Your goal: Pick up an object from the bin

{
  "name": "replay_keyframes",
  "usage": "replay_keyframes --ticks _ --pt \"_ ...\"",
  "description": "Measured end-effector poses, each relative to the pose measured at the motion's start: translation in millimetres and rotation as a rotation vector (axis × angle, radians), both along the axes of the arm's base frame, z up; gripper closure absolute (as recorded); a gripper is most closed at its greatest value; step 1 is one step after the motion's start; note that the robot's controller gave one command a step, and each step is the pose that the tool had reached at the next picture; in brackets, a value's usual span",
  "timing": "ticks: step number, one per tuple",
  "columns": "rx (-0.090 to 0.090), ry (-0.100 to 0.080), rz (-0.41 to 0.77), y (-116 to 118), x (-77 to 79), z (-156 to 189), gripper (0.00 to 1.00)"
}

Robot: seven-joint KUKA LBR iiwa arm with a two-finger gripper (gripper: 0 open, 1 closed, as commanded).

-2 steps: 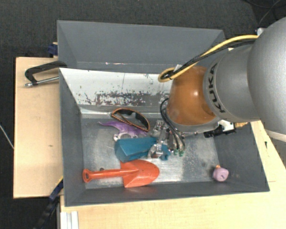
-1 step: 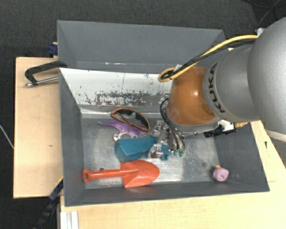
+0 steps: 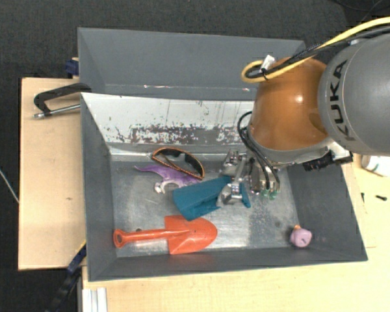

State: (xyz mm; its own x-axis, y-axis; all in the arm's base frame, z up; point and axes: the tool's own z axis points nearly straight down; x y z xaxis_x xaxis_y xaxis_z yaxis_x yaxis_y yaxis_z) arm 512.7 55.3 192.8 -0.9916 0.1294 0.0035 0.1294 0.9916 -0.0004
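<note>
The jaws are hanging low in the middle of the bin (image 3: 97, 194), right at the right end of a blue-green block (image 3: 196, 200). I cannot tell if they are apart or together. An orange shovel (image 3: 190, 234) is lying nearby.

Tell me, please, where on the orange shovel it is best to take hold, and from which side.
Probably the handle of the orange shovel, from straight above, closing across it. It is thin, straight and lies flat with room beside it; the blade is broad, and a blue thing lies close to it.
</note>
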Motion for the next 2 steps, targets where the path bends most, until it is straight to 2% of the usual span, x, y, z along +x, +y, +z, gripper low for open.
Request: replay_keyframes --ticks 1,2 --pt "0.0 0.0 0.0 0 0.0 0 1.0" --pt "0.0 -0.002 -0.02 3 0.9 26 1.0"
